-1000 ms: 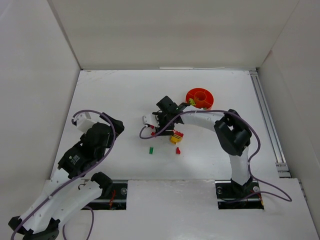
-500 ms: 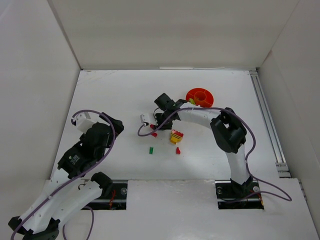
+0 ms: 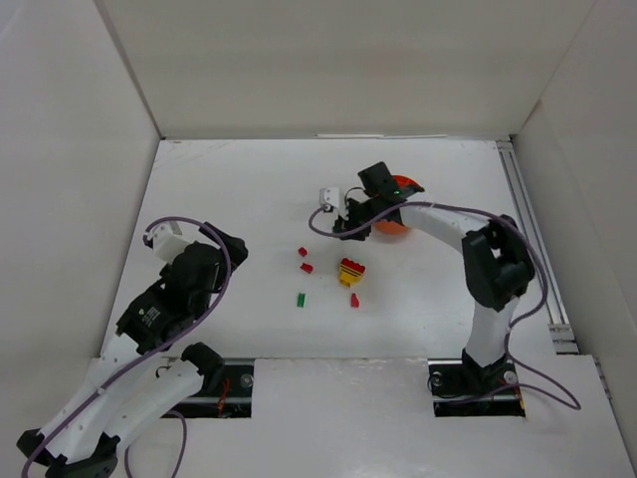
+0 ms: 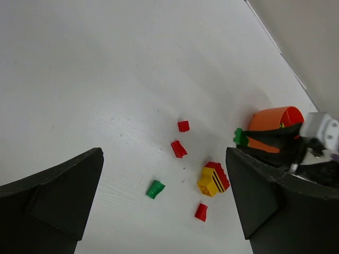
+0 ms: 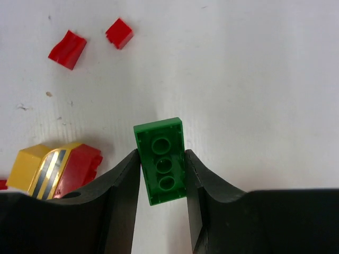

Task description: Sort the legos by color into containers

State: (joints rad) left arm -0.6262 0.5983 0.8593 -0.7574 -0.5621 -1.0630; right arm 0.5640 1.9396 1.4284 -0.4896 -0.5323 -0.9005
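My right gripper [image 3: 350,221] is shut on a green brick [image 5: 159,143] and holds it above the table, right beside the left side of the orange bowl [image 3: 406,185]. The arm hides most of the bowl. The brick also shows in the left wrist view [image 4: 241,136], next to the bowl [image 4: 275,119]. On the table lie two red bricks [image 3: 304,252] [image 3: 309,267], a yellow-and-red piece [image 3: 350,271], a small green brick [image 3: 301,298] and another red brick [image 3: 354,300]. My left gripper [image 3: 227,249] is open and empty, well left of the bricks.
White walls enclose the table on the left, back and right. A metal rail [image 3: 528,229] runs along the right edge. A purple cable [image 3: 328,224] hangs off the right wrist near the bricks.
My right gripper has lifted from among the loose bricks and swung back and right to the bowl, carrying the green brick. The left arm has not moved.
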